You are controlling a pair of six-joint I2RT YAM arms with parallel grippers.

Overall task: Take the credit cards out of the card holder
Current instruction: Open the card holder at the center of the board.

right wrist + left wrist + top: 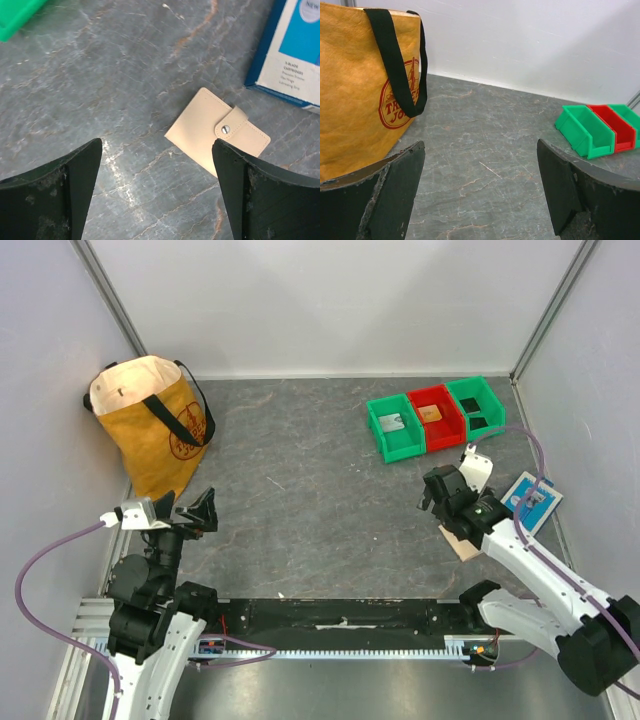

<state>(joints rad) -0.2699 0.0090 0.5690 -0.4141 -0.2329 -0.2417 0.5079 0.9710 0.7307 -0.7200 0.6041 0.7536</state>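
Your right wrist view cuts the blue-and-white packet (292, 47) off at the frame edge. Near it the card holder (217, 131) lies flat on the table (100, 75), snapped shut, its contents hidden. The right gripper (157, 165) hangs above, jaws wide and empty, and so is the left gripper (480, 170).

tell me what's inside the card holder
The card holder lies closed, its tab snapped shut. Its contents are covered, so nothing inside shows.

Card holder (457, 543) perhaps half under arm (525, 558)
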